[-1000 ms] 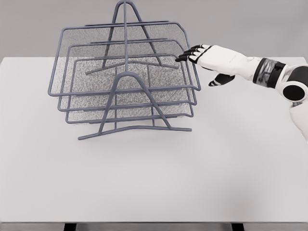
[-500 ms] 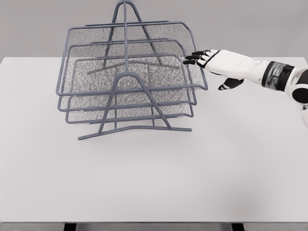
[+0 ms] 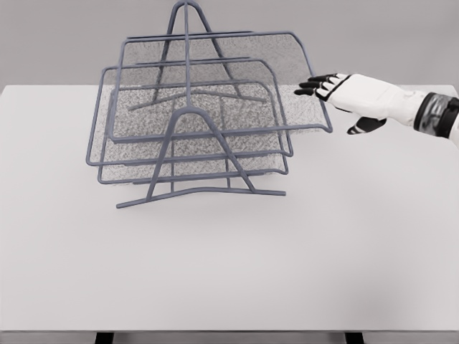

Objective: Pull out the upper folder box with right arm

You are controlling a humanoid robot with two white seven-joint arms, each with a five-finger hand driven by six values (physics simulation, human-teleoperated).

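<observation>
So there's this blue-grey wire rack (image 3: 188,107) with three mesh trays stacked in it, sitting toward the back left of a big white table (image 3: 287,251). The top tray (image 3: 215,79) is sticking way out to the right side of the rack, well past the two trays under it, so its right rim hangs out over bare tabletop. The middle tray (image 3: 136,147) and bottom tray (image 3: 193,168) sit lined up inside the frame. The right hand (image 3: 344,93) comes in from the right edge, white with black fingertips (image 3: 310,86), and those fingertips are right up at the top tray's right rim near its far corner. Fingers look stretched out mostly flat, thumb hanging down below the palm, not really wrapped around anything. Can't tell if the tips are hooked on the wire or just touching it. Left arm isn't anywhere in the shot.
</observation>
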